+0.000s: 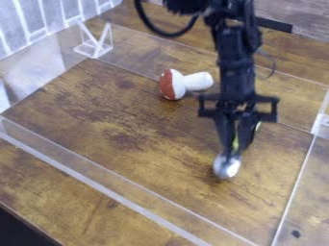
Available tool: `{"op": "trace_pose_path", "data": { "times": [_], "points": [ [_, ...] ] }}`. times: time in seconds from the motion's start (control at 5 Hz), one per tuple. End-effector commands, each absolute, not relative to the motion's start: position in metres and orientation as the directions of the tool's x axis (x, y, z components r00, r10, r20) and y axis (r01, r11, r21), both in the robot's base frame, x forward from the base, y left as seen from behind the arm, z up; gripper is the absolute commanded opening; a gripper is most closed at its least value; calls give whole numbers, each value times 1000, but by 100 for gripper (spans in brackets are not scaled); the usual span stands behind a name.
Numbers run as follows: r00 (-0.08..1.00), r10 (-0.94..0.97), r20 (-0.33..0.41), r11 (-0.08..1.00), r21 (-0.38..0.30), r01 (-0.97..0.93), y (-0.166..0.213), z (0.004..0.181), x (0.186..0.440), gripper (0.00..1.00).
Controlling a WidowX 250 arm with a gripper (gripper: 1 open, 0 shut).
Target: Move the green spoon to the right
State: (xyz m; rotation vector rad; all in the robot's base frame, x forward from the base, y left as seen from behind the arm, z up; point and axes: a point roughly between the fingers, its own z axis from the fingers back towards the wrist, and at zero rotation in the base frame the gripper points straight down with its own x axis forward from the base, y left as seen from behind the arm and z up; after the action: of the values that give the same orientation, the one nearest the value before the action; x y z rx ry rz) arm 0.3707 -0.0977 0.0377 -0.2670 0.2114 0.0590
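Your gripper points steeply down over the right part of the wooden table, and its two dark fingers are drawn together, clamped on the green spoon; you can see only a sliver of the yellow-green handle between and just behind the fingers, while the shiny metal bowl sticks out below the fingertips, at or just above the wood; whether it touches, you cannot tell from this view. The spoon hangs nearly upright, bowl downward; its upper handle is hidden by the gripper. The black arm rises from the gripper toward the top edge of the picture, a little blurred.

To the left of the arm and farther back lies the mushroom on its side, red-brown cap to the left, white stem pointing right toward the arm; it is apart from the spoon and from the gripper. A clear plastic wall edges the work area along the near side; a small clear stand sits at the back left corner, well apart from everything else.
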Motion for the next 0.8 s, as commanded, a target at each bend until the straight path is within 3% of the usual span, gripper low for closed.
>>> {"op": "trace_pose_path", "data": {
  "times": [0.0, 0.4, 0.6],
  "points": [
    [993, 33, -117, 955, -291, -66, -78, 80, 363, 0],
    [982, -99, -160, 952, -303, 47, -103, 78, 362, 0],
    [983, -53, -174, 952, -307, -3, -98, 68, 362, 0]
  ]
}}
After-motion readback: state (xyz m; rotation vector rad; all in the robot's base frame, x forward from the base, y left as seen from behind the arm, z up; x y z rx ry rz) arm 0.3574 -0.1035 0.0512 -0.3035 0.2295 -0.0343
